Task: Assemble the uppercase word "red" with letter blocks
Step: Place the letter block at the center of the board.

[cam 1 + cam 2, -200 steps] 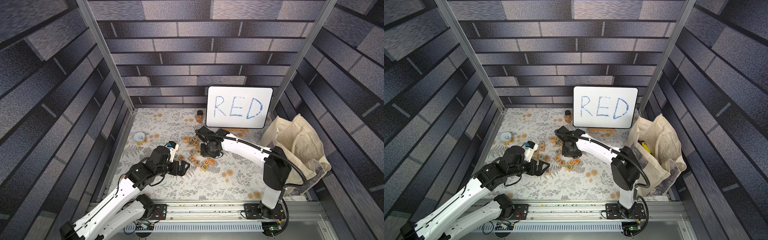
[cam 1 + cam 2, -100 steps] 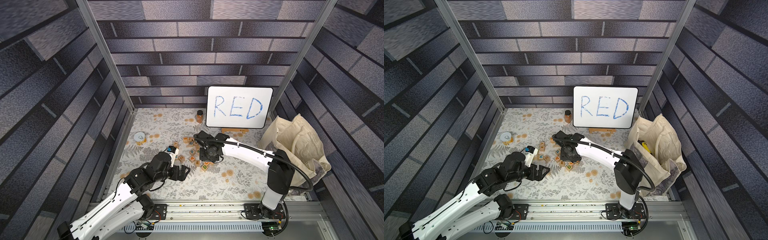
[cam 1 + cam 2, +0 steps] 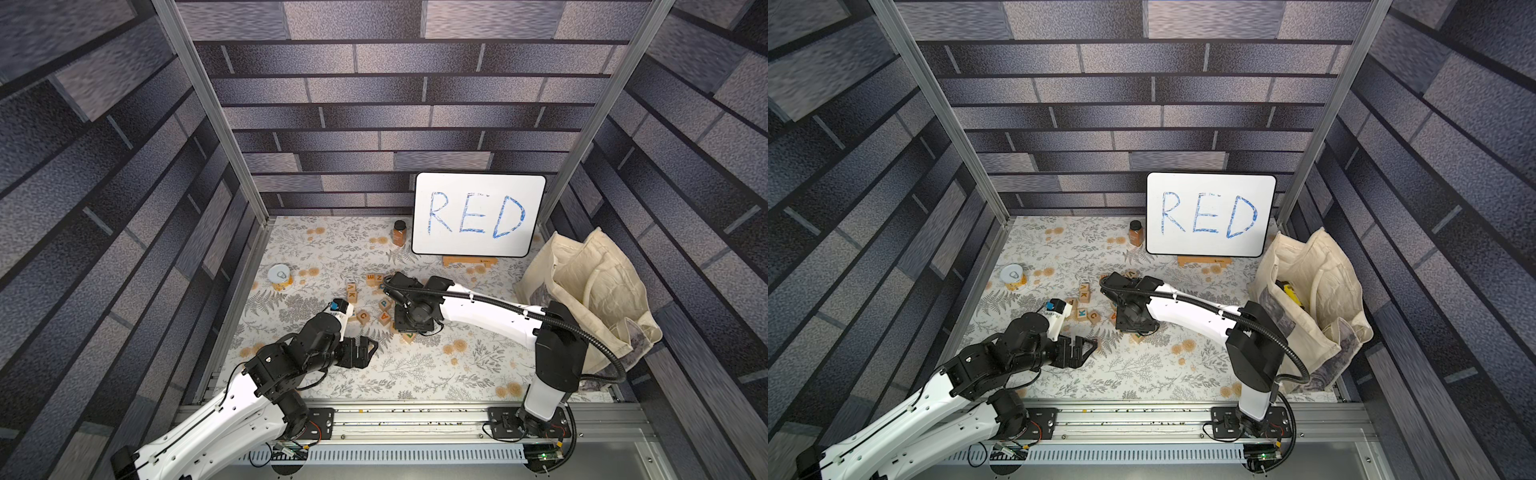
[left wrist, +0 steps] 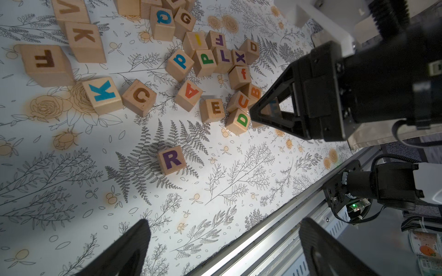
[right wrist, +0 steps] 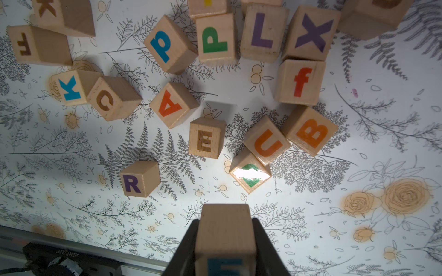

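Both my arms have drawn back toward the near rail since a second ago, the left one away from the blocks and the right one out of the pile with a block in its jaws. Nearest to the rail, my left gripper (image 3: 370,352) stands with its jaws fully apart. It holds nothing and touches nothing, and in its wrist view its two fingers (image 4: 129,251) frame only bare table (image 4: 71,203).

A little farther lies the R block (image 4: 171,159), purple letter up, alone on a fern print and apart from all the others.

Beyond it my right gripper (image 5: 226,239) is closed tight on the blue E block (image 5: 224,222), one finger on each side face; only part of the blue letter shows. Whether this block is clear of the table I cannot tell. Just beside the right fingertips sits the D block (image 4: 239,120), green letter up, touching an orange U block (image 4: 242,102). Near the D block, on the R block's side, is a brown E block (image 4: 212,110).

Behind these spreads the pile (image 4: 222,57) of other letter blocks. At the far wall the white board (image 3: 478,216) stands with RED written in blue.
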You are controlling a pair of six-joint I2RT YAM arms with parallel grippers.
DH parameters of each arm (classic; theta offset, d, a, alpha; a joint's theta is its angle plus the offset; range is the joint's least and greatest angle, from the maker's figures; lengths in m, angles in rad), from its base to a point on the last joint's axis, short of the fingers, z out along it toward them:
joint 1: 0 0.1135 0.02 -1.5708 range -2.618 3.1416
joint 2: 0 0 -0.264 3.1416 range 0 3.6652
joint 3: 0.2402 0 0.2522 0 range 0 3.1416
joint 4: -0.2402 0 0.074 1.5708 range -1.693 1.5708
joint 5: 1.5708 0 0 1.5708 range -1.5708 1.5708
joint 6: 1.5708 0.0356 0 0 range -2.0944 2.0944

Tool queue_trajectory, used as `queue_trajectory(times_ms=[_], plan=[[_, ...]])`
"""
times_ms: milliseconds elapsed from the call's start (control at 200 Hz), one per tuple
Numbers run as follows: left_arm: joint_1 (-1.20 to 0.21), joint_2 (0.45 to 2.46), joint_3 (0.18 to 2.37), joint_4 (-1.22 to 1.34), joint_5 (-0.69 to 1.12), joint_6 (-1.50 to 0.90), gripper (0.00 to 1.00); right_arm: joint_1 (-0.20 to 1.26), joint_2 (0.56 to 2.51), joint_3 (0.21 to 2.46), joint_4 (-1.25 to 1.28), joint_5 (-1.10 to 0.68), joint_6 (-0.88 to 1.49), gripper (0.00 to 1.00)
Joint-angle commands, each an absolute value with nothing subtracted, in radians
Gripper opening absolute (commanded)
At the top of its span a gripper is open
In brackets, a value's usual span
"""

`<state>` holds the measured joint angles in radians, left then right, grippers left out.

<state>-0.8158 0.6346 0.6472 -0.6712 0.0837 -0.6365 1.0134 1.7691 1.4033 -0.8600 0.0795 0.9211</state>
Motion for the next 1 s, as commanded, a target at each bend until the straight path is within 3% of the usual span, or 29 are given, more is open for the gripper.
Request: queue_trajectory(times_ms=[0, 997], plan=[[-0.833, 0.614, 0.628, -0.702, 0.051, -0.67, 1.0, 1.031, 1.743, 1.375, -0.842, 0.066, 0.962, 0.15], [-0.957, 0.461, 0.562, -0.807, -0.044, -0.809, 1.0, 1.12, 1.827, 1.369, -0.746, 0.046, 1.01, 0.15]])
